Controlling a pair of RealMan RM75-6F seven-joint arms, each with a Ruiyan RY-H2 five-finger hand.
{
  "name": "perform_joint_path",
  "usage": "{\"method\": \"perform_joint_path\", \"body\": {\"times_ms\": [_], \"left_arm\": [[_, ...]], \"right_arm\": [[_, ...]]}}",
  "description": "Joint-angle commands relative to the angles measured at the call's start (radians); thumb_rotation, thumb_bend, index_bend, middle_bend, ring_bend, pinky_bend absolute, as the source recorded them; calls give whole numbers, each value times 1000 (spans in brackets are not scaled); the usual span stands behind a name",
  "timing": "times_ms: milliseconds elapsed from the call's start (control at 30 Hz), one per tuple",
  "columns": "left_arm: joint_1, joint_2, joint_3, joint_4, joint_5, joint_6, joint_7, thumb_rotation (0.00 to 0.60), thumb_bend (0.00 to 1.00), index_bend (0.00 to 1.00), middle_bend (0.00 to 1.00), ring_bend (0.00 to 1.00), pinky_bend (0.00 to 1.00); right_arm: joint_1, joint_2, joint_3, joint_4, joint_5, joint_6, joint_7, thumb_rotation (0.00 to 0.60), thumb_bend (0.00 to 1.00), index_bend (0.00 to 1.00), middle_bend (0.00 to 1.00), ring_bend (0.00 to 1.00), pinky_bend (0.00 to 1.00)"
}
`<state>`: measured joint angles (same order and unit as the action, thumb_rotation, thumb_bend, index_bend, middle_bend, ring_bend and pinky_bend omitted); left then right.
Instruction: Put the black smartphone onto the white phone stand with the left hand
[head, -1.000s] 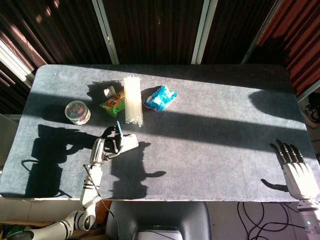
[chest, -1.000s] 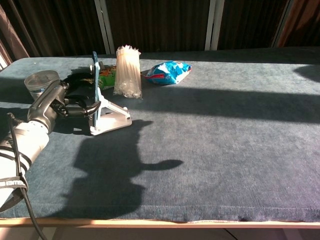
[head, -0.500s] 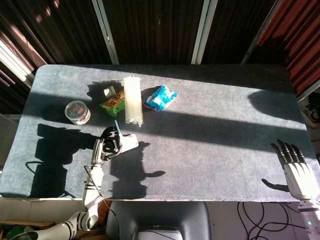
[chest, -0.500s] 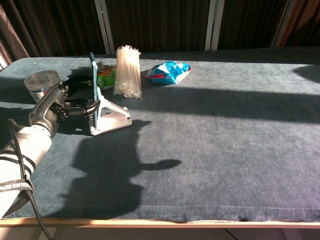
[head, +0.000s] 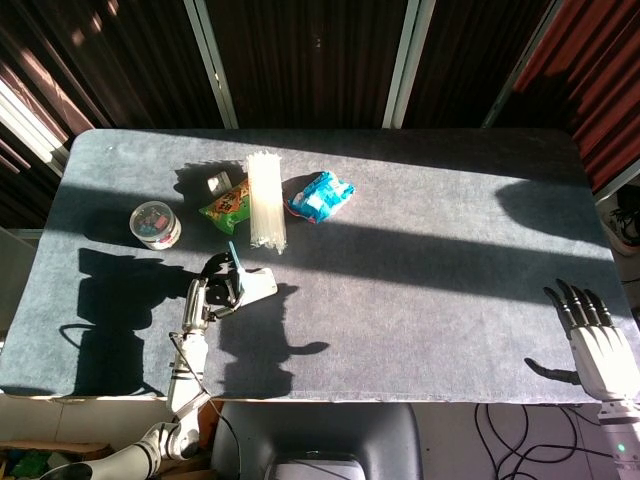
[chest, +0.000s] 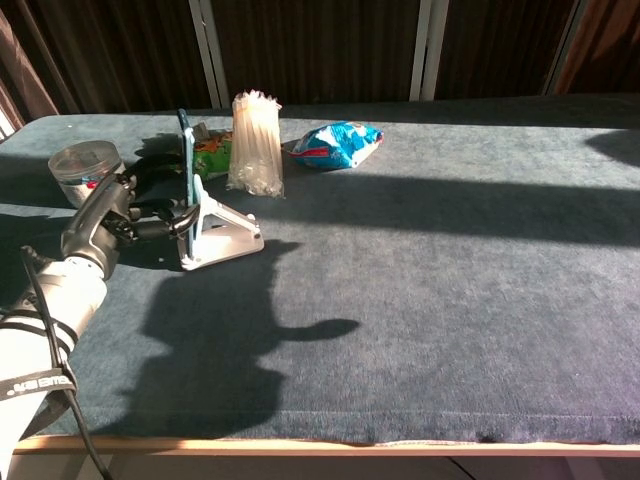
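Observation:
The black smartphone (head: 234, 255) (chest: 185, 160) stands nearly upright and edge-on in the white phone stand (head: 258, 287) (chest: 225, 235) at the front left of the table. My left hand (head: 203, 297) (chest: 115, 215) is just left of the stand, low over the cloth. Its fingers (chest: 172, 226) reach across and hold the phone's lower part at the cradle. My right hand (head: 600, 345) hovers at the table's front right corner, far from the stand, fingers spread and holding nothing. The chest view does not show it.
Behind the stand are a tall bundle of clear straws (head: 265, 200) (chest: 255, 145), a green snack bag (head: 227, 206), a blue snack bag (head: 320, 195) (chest: 340, 143) and a round lidded tub (head: 156, 224) (chest: 80, 165). Strong sunlight casts dark shadows across the grey tablecloth (chest: 450, 300).
My left forearm has shifted slightly to the right while its fingertips stay at the phone. The phone has tipped a little more upright on the stand. The right hand has barely moved.

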<state>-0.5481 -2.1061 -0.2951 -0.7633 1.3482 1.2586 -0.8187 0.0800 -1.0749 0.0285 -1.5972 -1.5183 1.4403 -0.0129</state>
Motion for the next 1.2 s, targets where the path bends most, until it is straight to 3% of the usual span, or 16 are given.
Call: {"method": "perform_joint_path", "body": {"times_ms": [33, 267, 400, 633, 1200], "left_arm": [[-3, -10, 1, 16, -1, -5, -9, 600, 507, 855, 1000, 670, 199], [-7, -16, 1, 39, -4, -19, -27, 600, 506, 847, 1000, 664, 195], [-7, -13, 11, 41, 1, -28, -36, 600, 463, 776, 989, 618, 172], [-5, -8, 18, 36, 1, -43, -33, 600, 381, 604, 823, 462, 117], [0, 17, 26, -12, 7, -53, -51, 600, 329, 376, 553, 300, 83]], "right_arm": [[0, 0, 0, 0, 0, 0, 0, 600, 180, 0, 0, 0, 0], [-2, 2, 1, 0, 0, 3, 3, 600, 179, 0, 0, 0, 0], [-1, 1, 0, 0, 0, 1, 2, 600, 179, 0, 0, 0, 0], [-2, 1, 1, -1, 0, 1, 0, 600, 179, 0, 0, 0, 0], [-2, 1, 1, -1, 2, -1, -3, 600, 180, 0, 0, 0, 0]]}}
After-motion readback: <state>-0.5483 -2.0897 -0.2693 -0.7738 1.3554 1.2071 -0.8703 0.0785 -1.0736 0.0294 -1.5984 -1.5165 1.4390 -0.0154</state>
